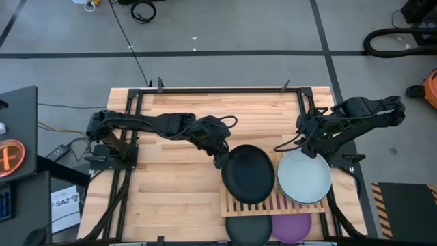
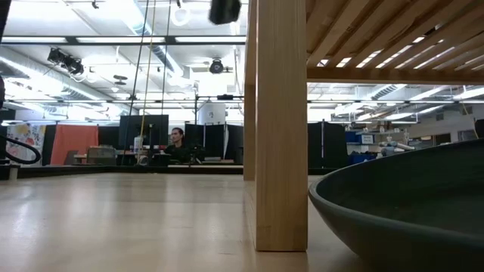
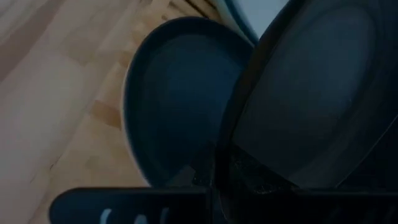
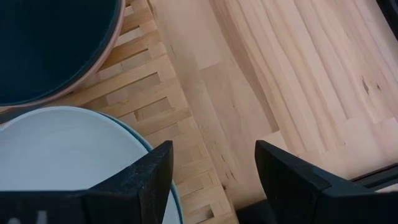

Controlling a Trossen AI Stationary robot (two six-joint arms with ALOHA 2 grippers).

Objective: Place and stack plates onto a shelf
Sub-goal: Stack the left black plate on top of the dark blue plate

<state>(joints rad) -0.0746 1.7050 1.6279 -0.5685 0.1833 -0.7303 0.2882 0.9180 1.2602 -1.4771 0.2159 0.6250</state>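
My left gripper (image 1: 220, 161) is shut on a black plate (image 1: 248, 173) over the left half of the slatted wooden shelf (image 1: 273, 203). In the left wrist view a dark teal plate (image 3: 177, 106) lies right under the black one. On the shelf's right half lies a pale blue-grey plate (image 1: 304, 176), with a teal rim (image 4: 158, 151) showing beneath it. My right gripper (image 4: 214, 180) is open above that plate's far edge, touching nothing. A dark plate (image 1: 248, 229) and a purple plate (image 1: 292, 226) lie on the table under the shelf's near side. My left gripper pinches the black plate by its rim (image 3: 231, 163) on the side toward the table's left, one finger over it and one under. The fingers come from the far left, slanting down. The plate is lifted, close above the dark teal plate.
The low view shows a shelf leg (image 2: 280, 121) with the slats overhead and a dark plate (image 2: 408, 200) on the table beside it. Bare table top (image 1: 171, 191) spreads left of the shelf. A person sits in the room far behind the table.
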